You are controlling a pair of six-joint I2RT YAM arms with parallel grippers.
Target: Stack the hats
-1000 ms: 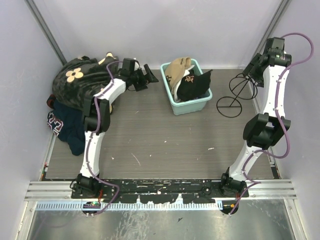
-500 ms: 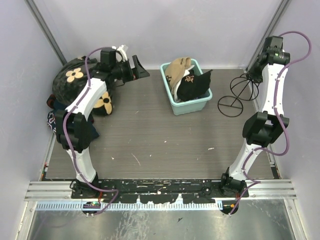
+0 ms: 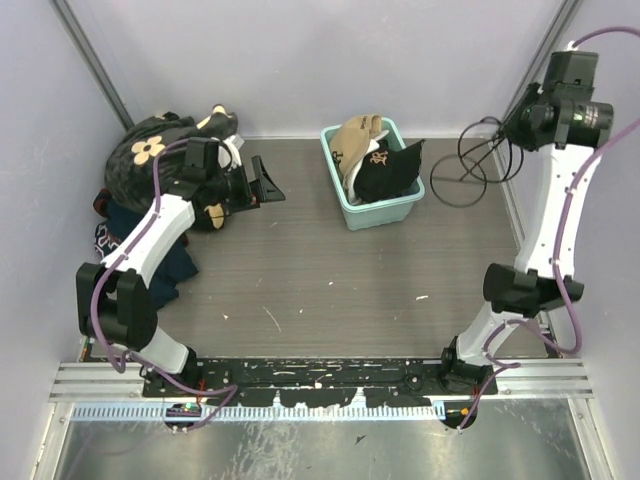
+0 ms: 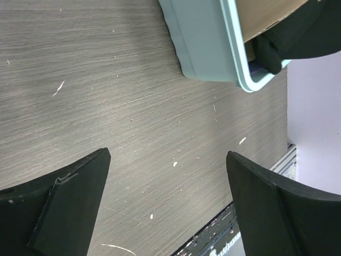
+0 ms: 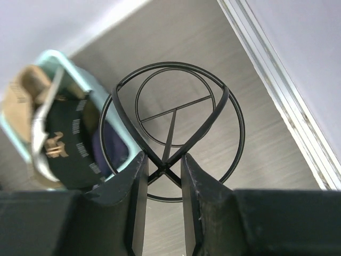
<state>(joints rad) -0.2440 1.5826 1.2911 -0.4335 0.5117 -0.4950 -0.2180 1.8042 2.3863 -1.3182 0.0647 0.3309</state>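
Observation:
A tan hat (image 3: 357, 140) and a black hat (image 3: 388, 168) sit piled in a teal bin (image 3: 385, 215) at the table's back middle. The right wrist view shows the black hat (image 5: 64, 149), the tan hat (image 5: 18, 98) and a purple patch (image 5: 109, 144) inside that bin. My right gripper (image 3: 515, 130) (image 5: 162, 157) is shut on the top crossing of a black wire stand (image 3: 478, 160) (image 5: 171, 133), to the right of the bin. My left gripper (image 3: 262, 183) (image 4: 166, 154) hangs open over bare table left of the bin (image 4: 208, 42), holding nothing.
A big black fabric with tan flowers (image 3: 150, 160) and dark navy clothing (image 3: 135, 255) are heaped at the back left, right behind my left arm. Grey walls close in on both sides, and a metal rail (image 5: 277, 90) runs along the right edge.
My right gripper has closed on the wire stand and the stand has shifted up and back from where it stood. My left arm has swung away from the bin, leftwards and nearer.

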